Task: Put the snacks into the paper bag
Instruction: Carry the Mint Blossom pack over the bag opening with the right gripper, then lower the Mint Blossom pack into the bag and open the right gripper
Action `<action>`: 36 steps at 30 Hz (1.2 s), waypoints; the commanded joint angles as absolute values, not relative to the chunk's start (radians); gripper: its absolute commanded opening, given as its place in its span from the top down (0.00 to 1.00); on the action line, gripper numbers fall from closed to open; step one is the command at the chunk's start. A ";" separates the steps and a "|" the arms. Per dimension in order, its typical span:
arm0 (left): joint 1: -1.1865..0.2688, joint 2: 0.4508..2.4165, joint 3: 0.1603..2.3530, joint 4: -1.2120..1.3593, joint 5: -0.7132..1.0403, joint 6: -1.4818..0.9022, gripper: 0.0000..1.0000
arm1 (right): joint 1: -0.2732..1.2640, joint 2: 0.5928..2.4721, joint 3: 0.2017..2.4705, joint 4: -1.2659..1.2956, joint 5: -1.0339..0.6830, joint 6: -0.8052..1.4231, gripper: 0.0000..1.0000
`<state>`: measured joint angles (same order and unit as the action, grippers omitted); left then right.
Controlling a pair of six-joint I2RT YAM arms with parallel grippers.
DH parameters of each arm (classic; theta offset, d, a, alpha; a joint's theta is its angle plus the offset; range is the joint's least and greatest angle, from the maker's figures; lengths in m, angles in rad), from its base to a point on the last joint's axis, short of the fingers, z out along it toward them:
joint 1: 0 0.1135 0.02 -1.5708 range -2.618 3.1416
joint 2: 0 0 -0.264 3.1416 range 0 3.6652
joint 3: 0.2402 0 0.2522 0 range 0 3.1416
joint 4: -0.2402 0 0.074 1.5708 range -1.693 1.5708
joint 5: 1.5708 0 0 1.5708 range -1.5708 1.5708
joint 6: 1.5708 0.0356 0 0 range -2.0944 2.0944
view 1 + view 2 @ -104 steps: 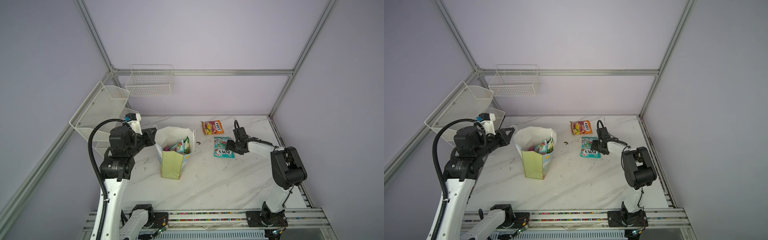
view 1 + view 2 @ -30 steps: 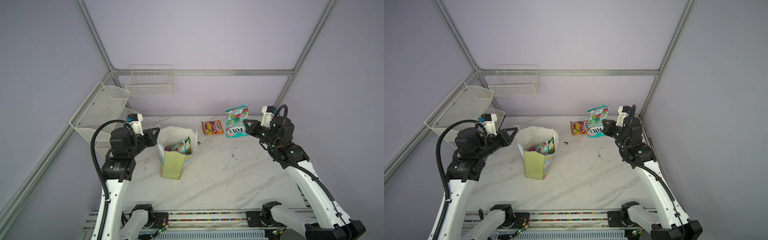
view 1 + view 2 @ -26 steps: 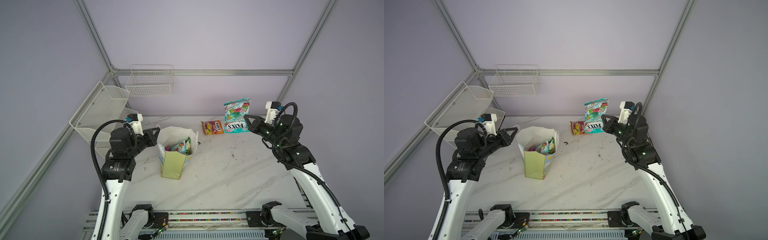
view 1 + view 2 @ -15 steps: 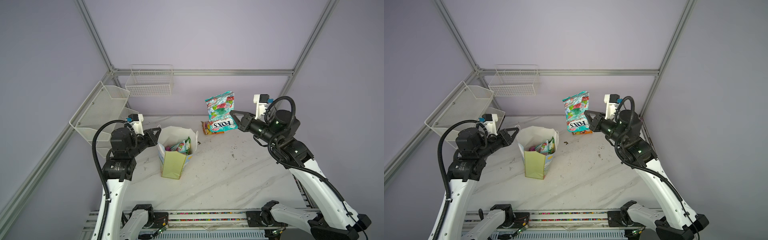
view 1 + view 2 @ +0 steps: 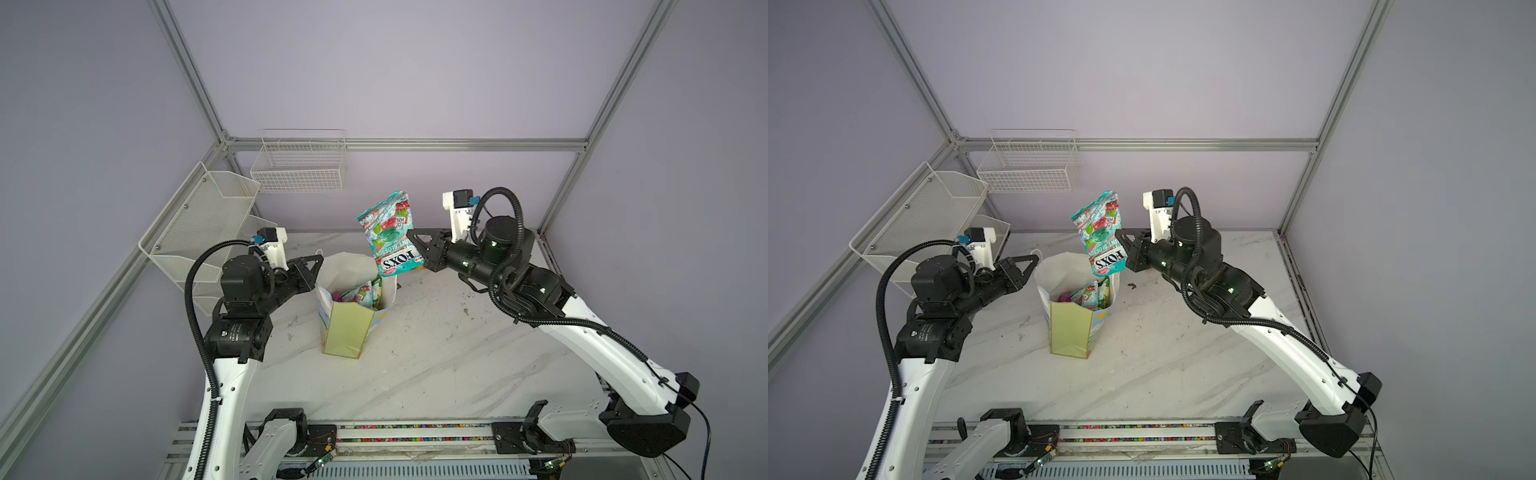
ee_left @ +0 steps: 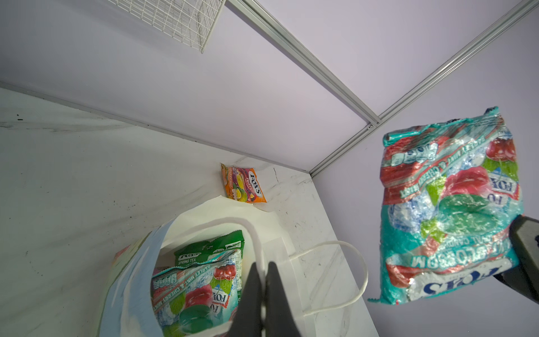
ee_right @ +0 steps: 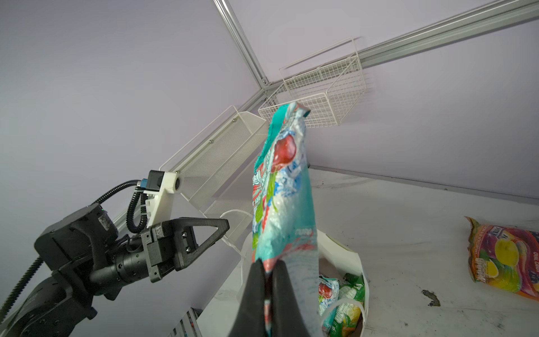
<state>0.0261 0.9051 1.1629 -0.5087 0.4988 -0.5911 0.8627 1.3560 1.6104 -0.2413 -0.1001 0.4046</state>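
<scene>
The right gripper (image 5: 417, 246) pinches one crinkly teal packet (image 5: 388, 232) (glossy, puffed) by its edge, above the far right rim of the single tall paper bag (image 5: 344, 332). The left gripper (image 5: 319, 261), jaws pressed together, holds the bag's left handle. Inside stand a second teal packet (image 6: 198, 294) and one green packet (image 6: 210, 251). One orange packet (image 6: 243, 184) lies flat on the marble table (image 5: 436, 365), farther back.

orange crinkly packet (image 6: 244, 184): largely hidden in both top views behind right gripper | magenta packet (image 5: 1064, 297): mostly buried in paper bag (image 5: 1069, 332)
</scene>
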 commanded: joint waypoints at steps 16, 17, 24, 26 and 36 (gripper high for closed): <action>0.027 0.897 1.115 -0.437 0.518 -0.584 0.97 | 1.017 1.549 1.676 -0.276 0.156 0.254 1.00; 0.027 0.898 1.115 -0.434 0.518 -0.585 0.97 | 1.022 1.556 1.681 -0.282 0.160 0.248 1.00; 0.027 0.899 1.113 -0.430 0.518 -0.585 0.97 | 1.063 1.588 1.700 -0.312 0.164 0.209 1.00; 0.027 0.898 1.113 -0.431 0.518 -0.584 0.97 | 1.065 1.587 1.696 -0.310 0.144 0.193 1.00; 0.026 0.892 1.111 -0.431 0.517 -0.586 0.97 | 1.074 1.593 1.703 -0.331 0.143 0.189 0.92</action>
<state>0.0261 0.9066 1.1458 -0.4862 0.4984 -0.5907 1.0672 1.5963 1.6634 -0.3428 0.1387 0.2077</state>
